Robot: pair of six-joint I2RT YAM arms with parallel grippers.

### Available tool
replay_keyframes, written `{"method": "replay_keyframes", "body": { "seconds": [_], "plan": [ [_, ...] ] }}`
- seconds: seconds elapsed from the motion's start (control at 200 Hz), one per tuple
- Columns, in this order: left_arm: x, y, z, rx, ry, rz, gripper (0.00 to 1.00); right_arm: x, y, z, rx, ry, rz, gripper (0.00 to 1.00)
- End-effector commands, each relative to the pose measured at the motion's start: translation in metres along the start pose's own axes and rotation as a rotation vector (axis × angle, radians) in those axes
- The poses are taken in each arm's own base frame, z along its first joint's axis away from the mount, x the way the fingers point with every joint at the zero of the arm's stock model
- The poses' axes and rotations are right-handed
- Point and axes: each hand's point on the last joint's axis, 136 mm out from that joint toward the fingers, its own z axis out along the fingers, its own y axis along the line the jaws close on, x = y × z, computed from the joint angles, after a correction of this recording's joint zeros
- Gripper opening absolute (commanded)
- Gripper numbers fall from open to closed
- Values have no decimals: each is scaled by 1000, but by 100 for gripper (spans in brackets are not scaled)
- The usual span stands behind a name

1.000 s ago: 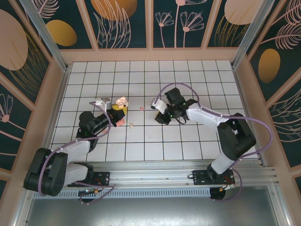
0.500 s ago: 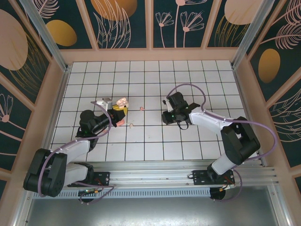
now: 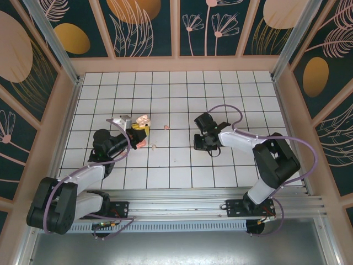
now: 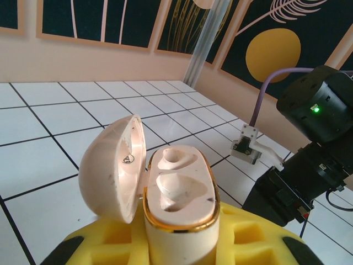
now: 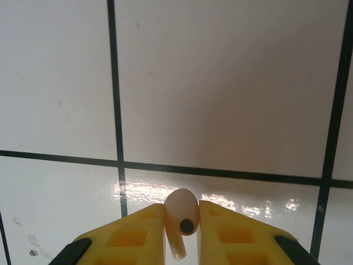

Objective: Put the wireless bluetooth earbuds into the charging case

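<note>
The charging case (image 4: 179, 187) stands upright with its lid (image 4: 110, 165) swung open to the left, and both moulded sockets are empty. My left gripper (image 4: 182, 234) is shut on its lower body with yellow fingers (image 4: 99, 245). From above, the case (image 3: 143, 119) sits at the tip of the left gripper (image 3: 140, 128), left of centre. My right gripper (image 5: 182, 221) is shut on one pale earbud (image 5: 181, 212), stem pointing down, over a white tile. In the top view the right gripper (image 3: 200, 142) hangs right of centre, about two tiles from the case. Two other small pale earbud pieces (image 3: 167, 127) (image 3: 155, 147) lie on the tiles between the arms.
The white tiled floor (image 3: 176, 94) is boxed in by pink walls (image 3: 176, 63) and metal posts. The right arm's black wrist (image 4: 309, 143) and its purple cable show to the right of the case in the left wrist view.
The right arm has turned its wrist and shifted its gripper a little right and toward the near edge. The left arm and the case have stayed put.
</note>
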Motion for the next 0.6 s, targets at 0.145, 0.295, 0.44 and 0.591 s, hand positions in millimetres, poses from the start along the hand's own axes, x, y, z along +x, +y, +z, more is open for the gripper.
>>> {"method": "replay_keyframes", "body": {
  "seconds": [0.145,0.295,0.44,0.591],
  "plan": [
    [-13,-3,0,7,-23,41,8,39,-15,-2,69,67,111,20],
    [-13,-3,0,6,-23,41,8,46,-16,-2,55,68,137,20],
    [-13,-2,-1,-7,-23,49,8,54,-19,2,68,101,133,22],
    [-15,-1,-2,-12,-24,53,9,47,-15,-8,60,82,135,28]
  ]
}}
